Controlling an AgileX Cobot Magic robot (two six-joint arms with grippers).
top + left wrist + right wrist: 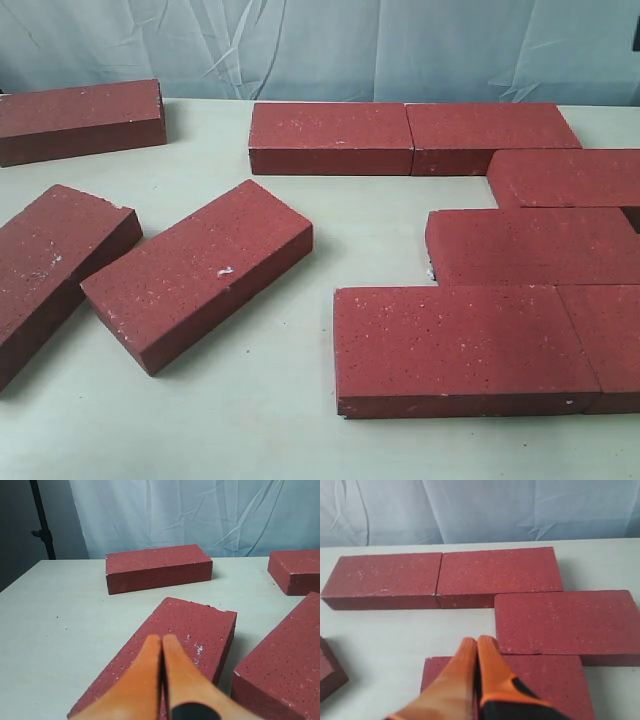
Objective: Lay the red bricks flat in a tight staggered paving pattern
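Several dark-red bricks lie flat on the pale table [250, 420]. On the right they form staggered rows: two end to end at the back [330, 135] [490, 132], one behind-right [570, 176], one in the middle [535, 245] and two in front [460, 345] [612, 340]. Loose bricks lie on the left: one at the back [80, 120] and two angled ones [200, 270] [50, 265]. Only a sliver of my right arm shows in the exterior view. My left gripper [162, 639] is shut and empty above an angled brick [200, 625]. My right gripper [477, 641] is shut and empty over a laid brick [555, 680].
A pale blue cloth [320, 45] hangs behind the table. In the left wrist view a dark stand [42, 525] rises past the table's far corner. A bare strip of table [395, 630] lies between the back row and the brick under my right gripper.
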